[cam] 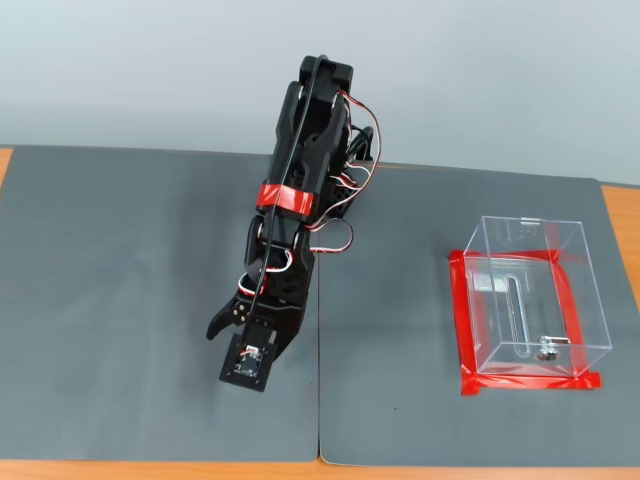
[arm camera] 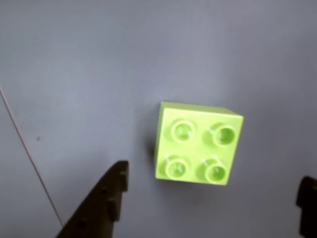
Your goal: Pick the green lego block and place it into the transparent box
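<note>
Hovering arm: the black gripper [arm camera: 210,196] is hanging over the grey mat [cam: 120,300], jaws spread wide, gripping nothing.
Left finger: it is entering the wrist view at 7 o'clock.
Brick: the green lego block [arm camera: 198,144] is sitting studs-up between the fingers, touching neither; the arm is hiding it in the fixed view.
Box: the transparent box [cam: 530,300] is standing at 3 o'clock inside red tape [cam: 462,330], well apart.

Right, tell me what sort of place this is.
Probably a hobby robotics bench: grey mats on a wooden table, red tape marking around a clear plastic box, small black servo arm.
</note>
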`<state>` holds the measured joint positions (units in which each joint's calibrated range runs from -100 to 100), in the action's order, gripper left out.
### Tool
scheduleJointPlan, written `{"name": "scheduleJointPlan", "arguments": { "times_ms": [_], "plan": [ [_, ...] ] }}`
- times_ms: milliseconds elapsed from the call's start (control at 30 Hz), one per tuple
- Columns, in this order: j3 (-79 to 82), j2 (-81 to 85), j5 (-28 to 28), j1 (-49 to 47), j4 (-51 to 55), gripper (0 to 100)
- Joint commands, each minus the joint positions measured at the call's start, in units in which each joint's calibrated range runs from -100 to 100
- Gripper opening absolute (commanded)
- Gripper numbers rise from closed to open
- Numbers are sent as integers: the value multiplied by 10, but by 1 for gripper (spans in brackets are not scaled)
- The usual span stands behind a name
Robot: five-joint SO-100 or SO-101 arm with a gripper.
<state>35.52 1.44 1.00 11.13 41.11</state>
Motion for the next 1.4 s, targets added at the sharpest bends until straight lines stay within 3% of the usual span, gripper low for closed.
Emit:
{"name": "scheduleJointPlan", "arguments": {
  "times_ms": [0,667,967,1367],
  "plan": [
    [-29,-11,2,-2,-10,38],
    [-74,-79,2,5,-18,37],
    [-73,-78,-1,5,-17,13],
    [-64,-56,1,5,-13,10]
  ]
}}
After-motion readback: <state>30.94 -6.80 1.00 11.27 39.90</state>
